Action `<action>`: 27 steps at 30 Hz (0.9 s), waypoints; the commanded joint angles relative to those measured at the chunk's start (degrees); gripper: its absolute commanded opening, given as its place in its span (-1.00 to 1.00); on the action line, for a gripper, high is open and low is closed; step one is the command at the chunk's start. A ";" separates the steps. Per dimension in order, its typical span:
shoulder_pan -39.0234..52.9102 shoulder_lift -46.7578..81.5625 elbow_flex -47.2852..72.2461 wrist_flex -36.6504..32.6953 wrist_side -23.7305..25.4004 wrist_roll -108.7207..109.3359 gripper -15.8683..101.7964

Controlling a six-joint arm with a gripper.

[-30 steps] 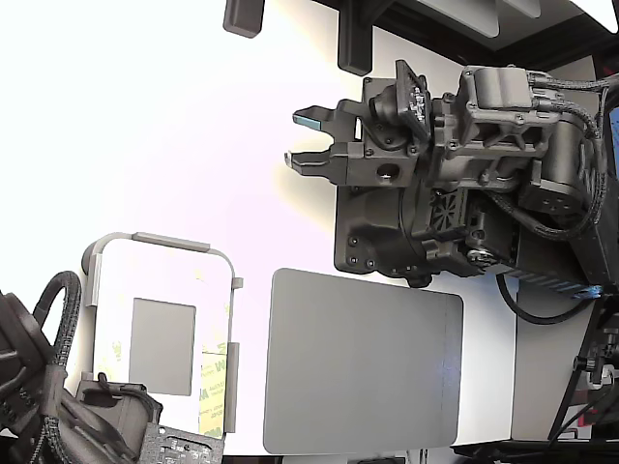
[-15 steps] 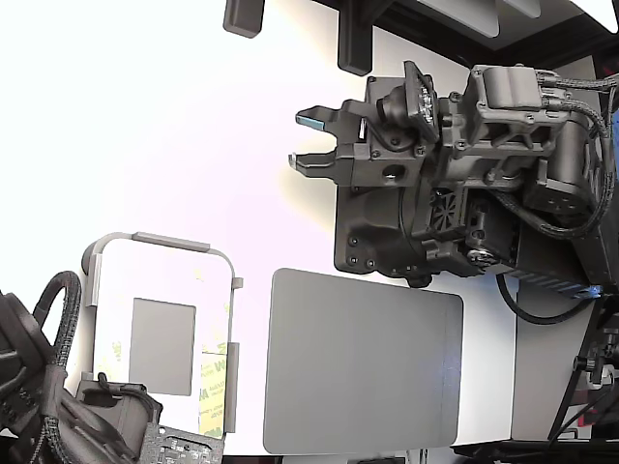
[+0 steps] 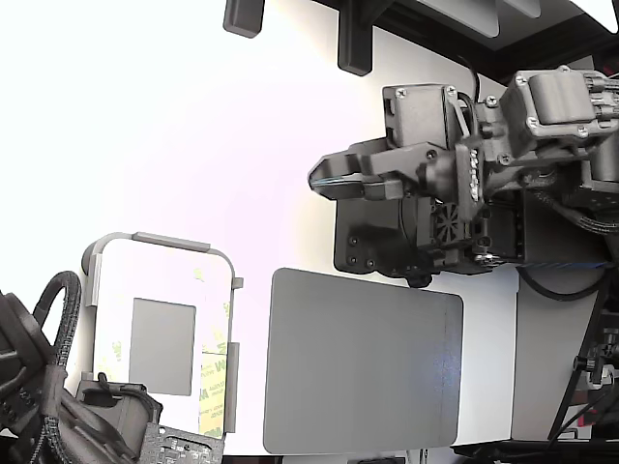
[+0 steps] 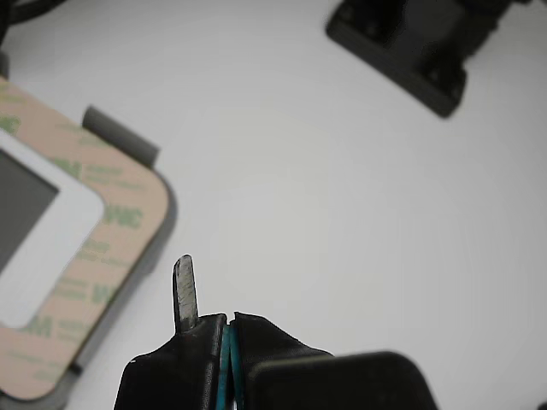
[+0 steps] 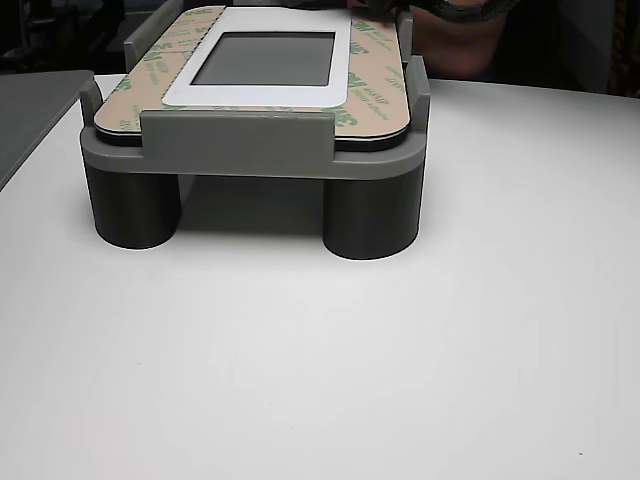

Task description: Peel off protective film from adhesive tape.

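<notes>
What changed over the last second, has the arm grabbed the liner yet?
No. The gripper has rolled at the wrist and shifted slightly toward the exterior view's right; its fingers, spread apart a second ago, now look closed on nothing, away from the plate. The protective film lies untouched on the white plate in its grey holder. The grey mat has not moved.

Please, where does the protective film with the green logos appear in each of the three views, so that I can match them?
Exterior view: the protective film lies on the plate at lower left, mainly a yellowish strip along its right edge.
Wrist view: it borders the plate at the picture's edge, apart from the shut pincer.
Other view: it frames the plate top on the raised holder.
Shared landmark: the grey rectangular patch.
</notes>
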 commanded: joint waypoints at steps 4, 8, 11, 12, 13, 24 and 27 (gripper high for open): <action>8.61 -2.81 0.44 -2.20 6.77 -22.06 -0.91; 15.91 -8.96 -1.05 -3.87 11.07 -34.54 -0.91; 19.69 -13.54 -1.41 -7.82 13.18 -41.22 -0.91; 20.74 -15.03 -1.67 -9.58 13.62 -41.75 -0.91; 21.88 -16.70 -2.11 -10.72 14.06 -41.92 -0.91; 28.04 -34.28 -12.48 -13.45 14.24 -51.42 -0.90; 29.79 -36.12 -11.95 -15.12 15.38 -51.77 -0.90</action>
